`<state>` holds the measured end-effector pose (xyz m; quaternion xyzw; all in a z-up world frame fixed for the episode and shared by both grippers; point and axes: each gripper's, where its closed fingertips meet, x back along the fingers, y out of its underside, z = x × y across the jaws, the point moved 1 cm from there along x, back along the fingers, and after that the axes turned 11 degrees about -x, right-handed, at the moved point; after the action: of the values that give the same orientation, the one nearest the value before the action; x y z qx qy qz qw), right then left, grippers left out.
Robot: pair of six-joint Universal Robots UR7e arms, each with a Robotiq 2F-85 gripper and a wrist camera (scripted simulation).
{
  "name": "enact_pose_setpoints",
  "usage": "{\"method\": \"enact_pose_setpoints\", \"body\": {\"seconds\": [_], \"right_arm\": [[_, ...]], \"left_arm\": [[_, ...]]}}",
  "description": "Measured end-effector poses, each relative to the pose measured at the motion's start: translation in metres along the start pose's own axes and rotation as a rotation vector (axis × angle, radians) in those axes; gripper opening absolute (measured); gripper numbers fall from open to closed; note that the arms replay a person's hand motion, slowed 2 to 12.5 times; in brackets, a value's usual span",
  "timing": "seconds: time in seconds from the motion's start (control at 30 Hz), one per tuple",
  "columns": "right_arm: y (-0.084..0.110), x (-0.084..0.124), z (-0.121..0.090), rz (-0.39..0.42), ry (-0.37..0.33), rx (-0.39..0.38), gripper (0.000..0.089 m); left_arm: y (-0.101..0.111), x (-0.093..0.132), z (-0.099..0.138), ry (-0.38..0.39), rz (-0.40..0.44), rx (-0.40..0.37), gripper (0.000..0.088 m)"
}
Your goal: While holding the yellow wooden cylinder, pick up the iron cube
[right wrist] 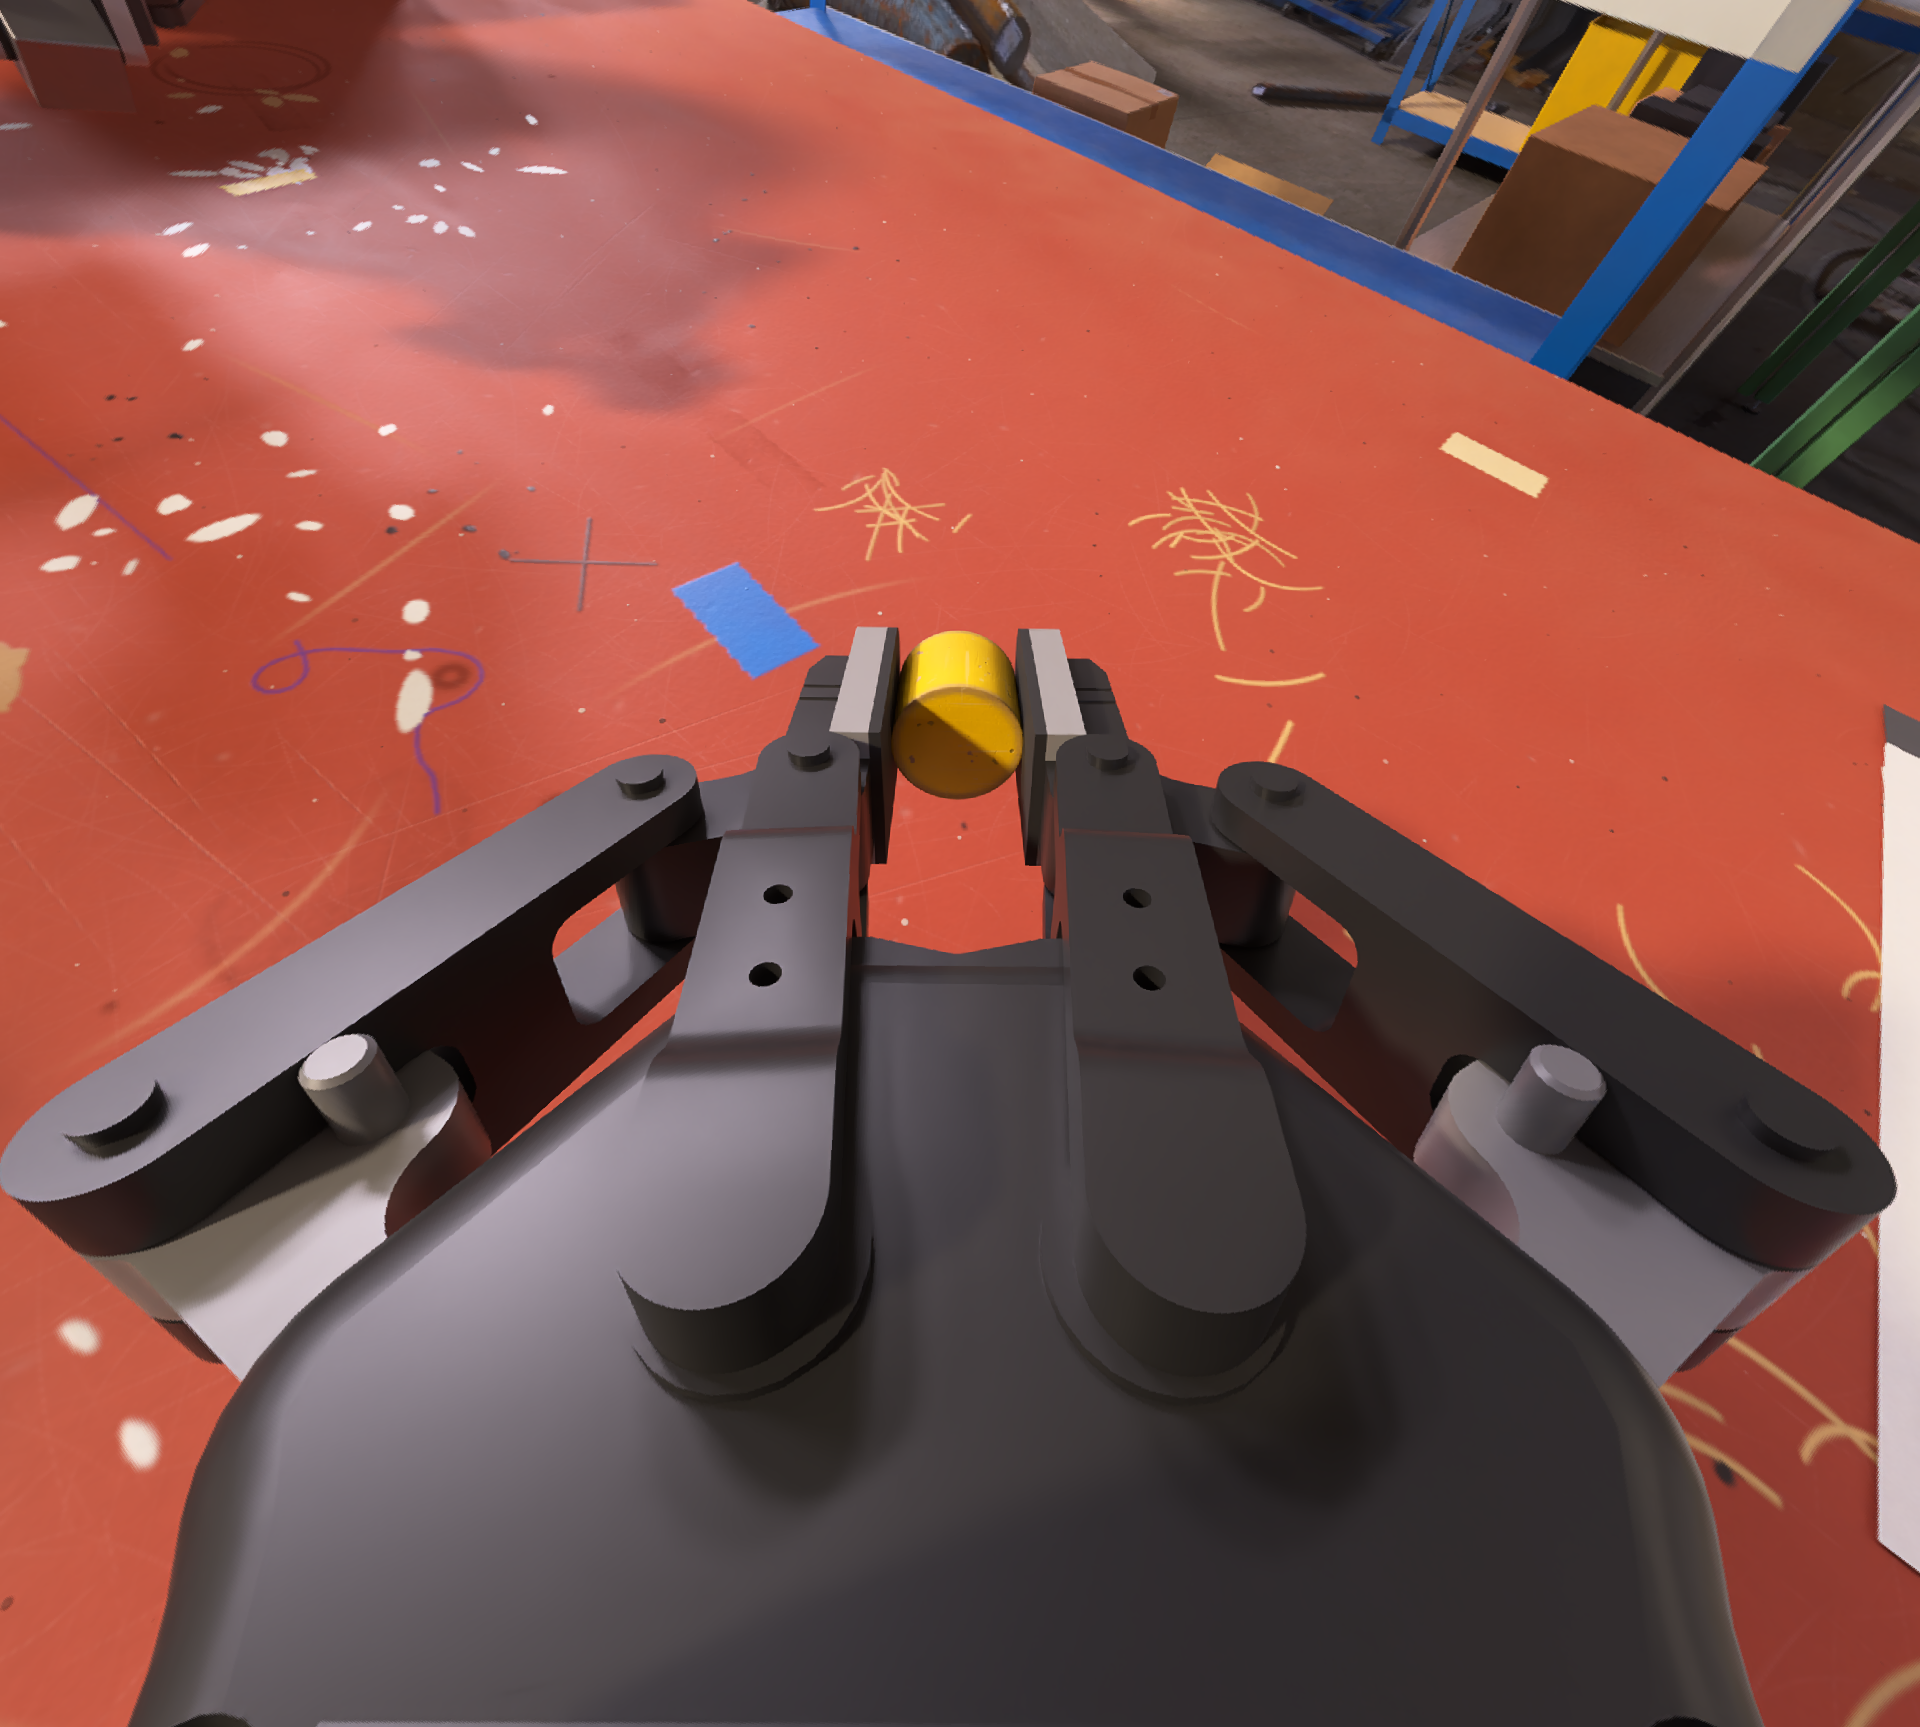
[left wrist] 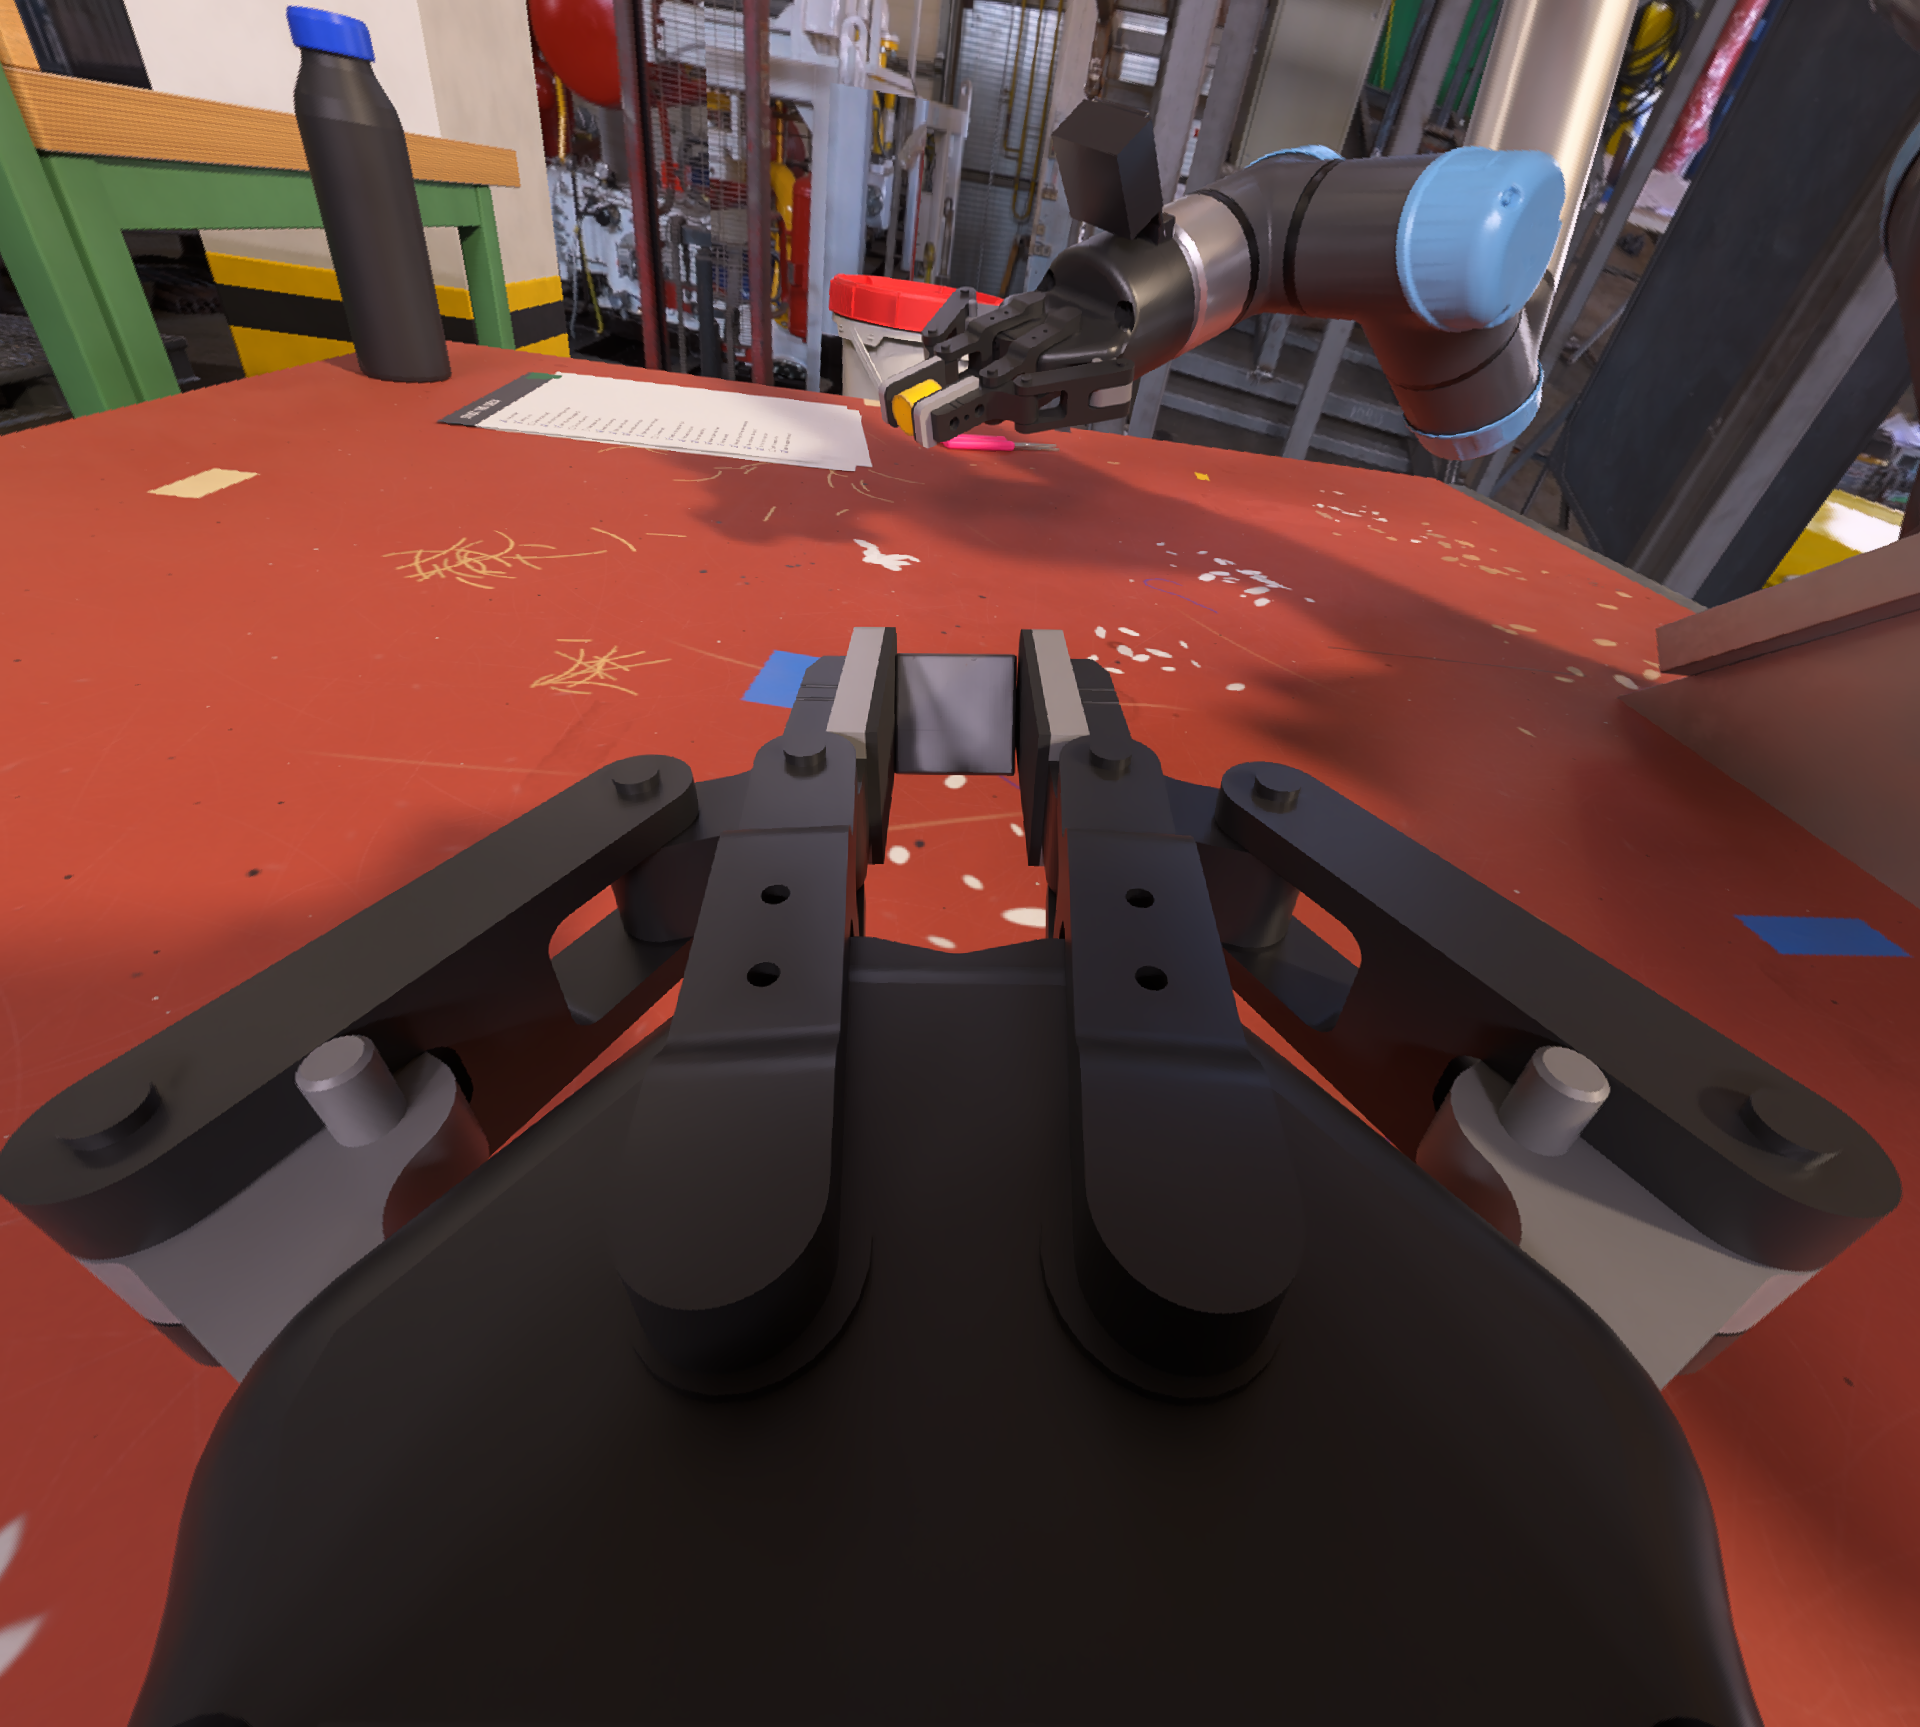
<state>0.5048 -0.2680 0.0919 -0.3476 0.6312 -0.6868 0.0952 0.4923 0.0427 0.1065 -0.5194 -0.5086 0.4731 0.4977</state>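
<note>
Nearest the lens in the left wrist view, the left gripper (left wrist: 956,711) has its jaws closed on the iron cube (left wrist: 954,713), pinched at the very tips, with red surface (left wrist: 312,794) showing below it, so it looks lifted or barely clear, though I cannot tell which; going left to right, a dark bottle (left wrist: 369,212) with a blue cap stands at ten o'clock, a printed sheet (left wrist: 675,420) lies at eleven o'clock, and the right gripper (left wrist: 935,415) hangs at one o'clock above the surface; in the right wrist view that right gripper (right wrist: 956,711) has its jaws clamped on the yellow wooden cylinder (right wrist: 956,713), held crosswise by its curved sides, off the surface; the chief risks, as I judge them, are the heavy cube sliding out of a shallow fingertip hold if the lift jerks, and the round cylinder rolling or twisting free should the right arm tilt or its squeeze relax.
</note>
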Motion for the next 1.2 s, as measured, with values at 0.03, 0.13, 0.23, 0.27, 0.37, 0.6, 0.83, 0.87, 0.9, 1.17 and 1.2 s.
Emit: {"method": "enact_pose_setpoints", "body": {"seconds": [0.03, 0.13, 0.23, 0.27, 0.37, 0.6, 0.83, 0.87, 0.9, 1.17, 1.2], "right_arm": [[0.000, 0.000, 0.000, 0.000, -0.002, 0.000, 0.0199], [0.001, -0.001, -0.001, 0.000, -0.006, 0.003, 0.0199], [0.001, -0.002, -0.002, 0.003, -0.012, 0.007, 0.0199], [0.001, -0.002, -0.003, 0.003, -0.013, 0.008, 0.0199], [0.002, -0.003, -0.004, 0.007, -0.016, 0.011, 0.0199], [0.001, -0.006, -0.007, 0.021, -0.028, 0.013, 0.0199], [0.001, -0.009, -0.012, 0.038, -0.051, 0.006, 0.0199], [0.001, -0.010, -0.013, 0.038, -0.055, 0.005, 0.0199], [0.001, -0.010, -0.014, 0.039, -0.059, 0.003, 0.0199], [0.004, -0.014, -0.019, 0.031, -0.073, 0.006, 0.0199], [0.004, -0.014, -0.019, 0.030, -0.072, 0.008, 0.0199]], "left_arm": [[0.000, 0.000, 0.000, 0.000, 0.000, -0.001, 0.0208], [0.000, 0.000, 0.001, 0.001, 0.000, -0.005, 0.0208], [0.000, 0.000, 0.001, -0.002, -0.001, -0.011, 0.0208], [-0.001, 0.000, 0.001, -0.003, -0.001, -0.015, 0.0208], [-0.001, 0.000, 0.001, -0.008, -0.001, -0.025, 0.0208], [-0.003, 0.000, 0.002, -0.014, 0.003, -0.039, 0.0208], [-0.003, 0.001, 0.001, -0.018, 0.005, -0.038, 0.0208], [-0.003, 0.001, 0.001, -0.018, 0.004, -0.038, 0.0208], [-0.003, 0.001, 0.001, -0.018, 0.004, -0.037, 0.0208], [-0.002, 0.000, 0.002, -0.018, -0.001, -0.040, 0.0208], [-0.002, 0.000, 0.002, -0.017, -0.002, -0.041, 0.0208]]}}
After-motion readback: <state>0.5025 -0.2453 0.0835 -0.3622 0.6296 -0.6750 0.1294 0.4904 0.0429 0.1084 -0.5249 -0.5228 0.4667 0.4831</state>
